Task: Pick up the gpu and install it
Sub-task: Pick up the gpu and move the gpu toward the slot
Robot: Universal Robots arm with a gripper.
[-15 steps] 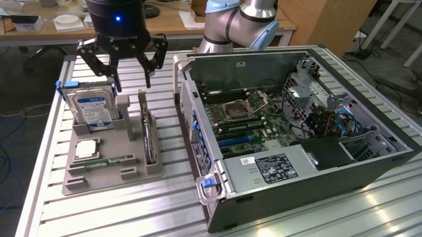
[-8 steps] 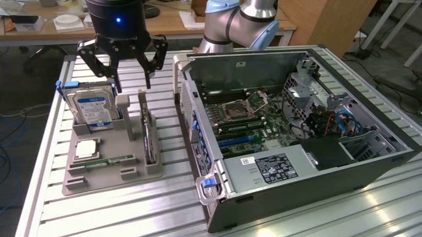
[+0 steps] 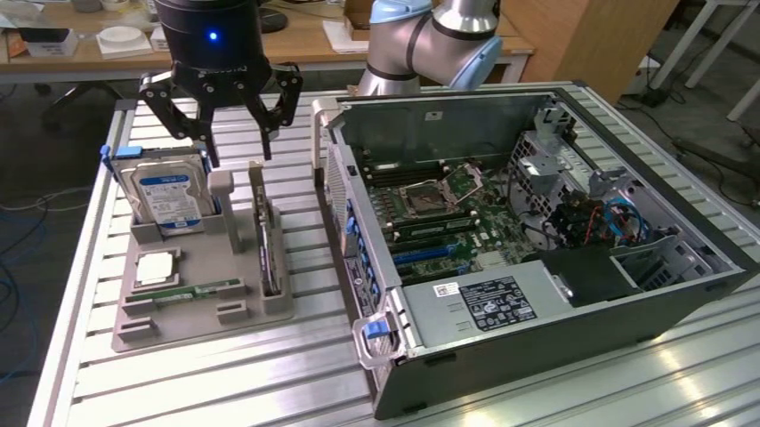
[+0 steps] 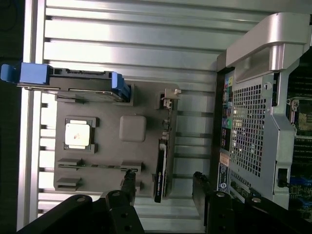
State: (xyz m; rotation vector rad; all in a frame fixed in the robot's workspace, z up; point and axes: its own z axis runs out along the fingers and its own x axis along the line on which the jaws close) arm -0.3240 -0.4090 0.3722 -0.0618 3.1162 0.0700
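Your task is barely begun. Gripper (image 3: 238, 147) spread wide, empty, hovers over far end of tray (image 3: 220, 258). Gpu (image 3: 266, 253) not yet picked: stands on edge in tray slot, at exterior view's left of open case (image 3: 535, 356). Pickup and install both remain.

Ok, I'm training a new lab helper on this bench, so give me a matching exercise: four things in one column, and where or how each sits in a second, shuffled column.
Things:
1. gpu
2. hard drive
3. processor chip
4. gripper

Places or states:
A. flat in a square recess of the grey holder
B. open, above the holder, holding nothing
C. on edge in the holder's slot nearest the computer case
D. upright, with a blue bracket

Pairs: 1-C, 2-D, 3-A, 4-B
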